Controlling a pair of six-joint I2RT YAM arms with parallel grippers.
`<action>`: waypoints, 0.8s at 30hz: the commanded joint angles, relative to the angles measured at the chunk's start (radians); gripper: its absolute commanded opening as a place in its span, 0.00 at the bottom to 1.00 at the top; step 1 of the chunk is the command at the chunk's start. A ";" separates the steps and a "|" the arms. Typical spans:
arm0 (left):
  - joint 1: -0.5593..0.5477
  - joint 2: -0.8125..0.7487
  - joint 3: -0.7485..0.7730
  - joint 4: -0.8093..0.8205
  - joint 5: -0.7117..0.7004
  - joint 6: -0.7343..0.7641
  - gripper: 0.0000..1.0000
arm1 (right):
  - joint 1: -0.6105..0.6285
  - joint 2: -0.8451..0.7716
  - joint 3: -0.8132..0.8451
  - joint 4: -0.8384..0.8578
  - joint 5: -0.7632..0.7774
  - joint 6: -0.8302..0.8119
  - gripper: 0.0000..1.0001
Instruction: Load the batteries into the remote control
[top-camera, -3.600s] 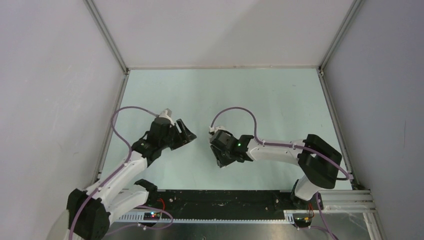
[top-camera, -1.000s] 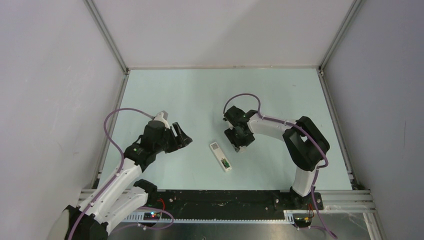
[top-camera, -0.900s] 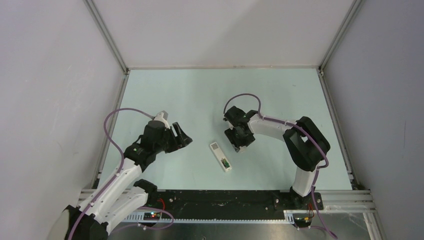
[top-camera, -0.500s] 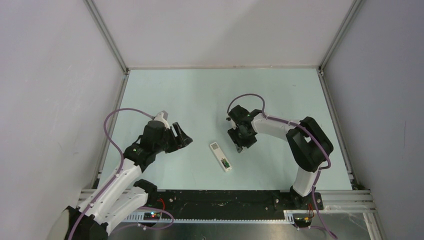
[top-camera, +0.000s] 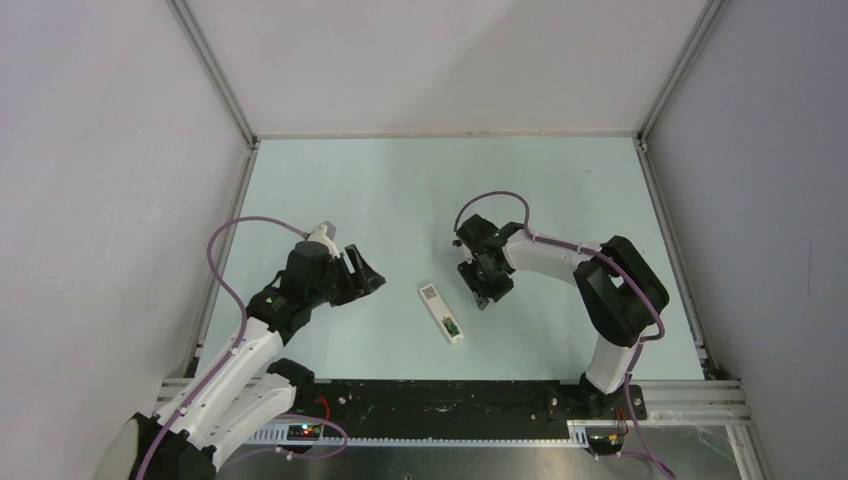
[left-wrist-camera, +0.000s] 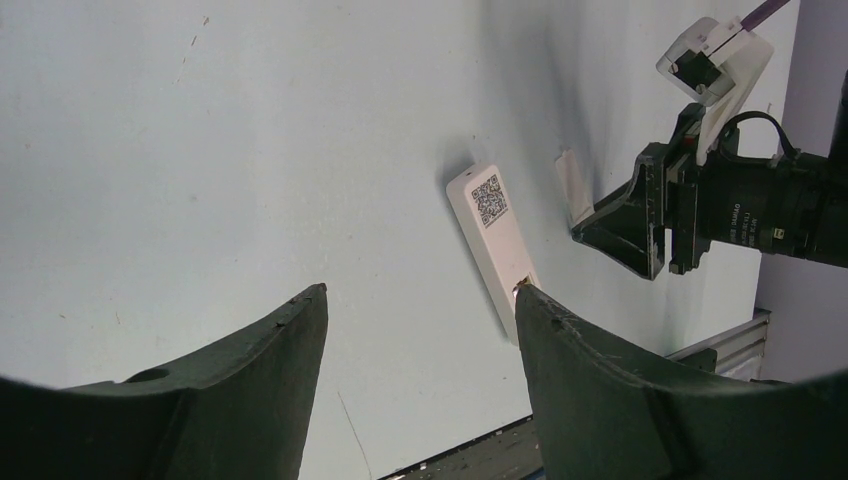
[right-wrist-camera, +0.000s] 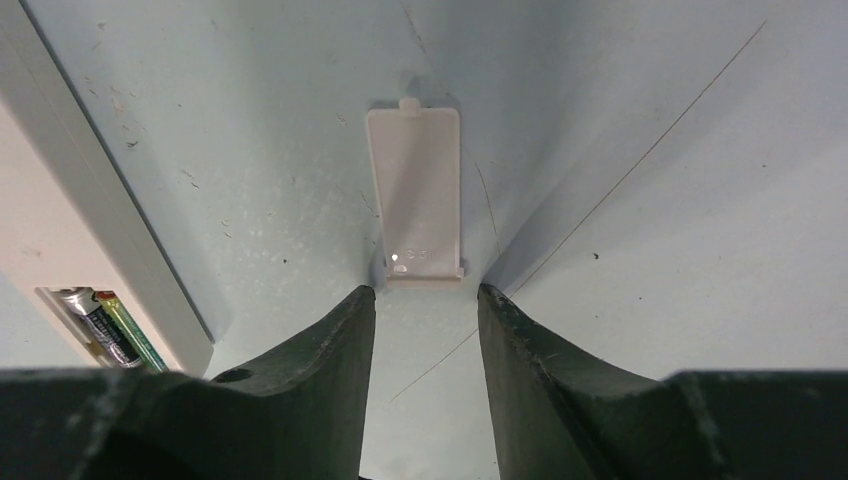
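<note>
- We are seeing the remote control lying on the counter between the two arms, touching neither.
- The right gripper is hovering partly open and holding nothing, with a white cover lying just ahead of its tips.
- The batteries are seemingly sitting in the remote's bay, at the right wrist view's edge.
- The left gripper is standing wide open and empty.

table: pale mint sheet, matt, fine scratches, dark specks.
remote control: smooth white plastic, soft sheen, printed sticker on 1 end.
batteries: 2, glossy wrap, 1 with shiny metal tip.
loose cover: pale plastic, satin, small glints.
right gripper fingers: dark matt plastic, faintly grainy.
</note>
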 joint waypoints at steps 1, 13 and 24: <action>0.009 -0.008 0.027 0.013 0.001 0.006 0.72 | 0.014 0.020 -0.037 0.028 0.036 0.018 0.47; 0.009 -0.010 0.026 0.012 0.004 0.007 0.73 | 0.050 0.013 -0.044 0.102 0.143 0.051 0.49; 0.010 -0.003 0.029 0.012 0.004 0.010 0.73 | 0.059 0.019 -0.051 0.108 0.147 0.076 0.41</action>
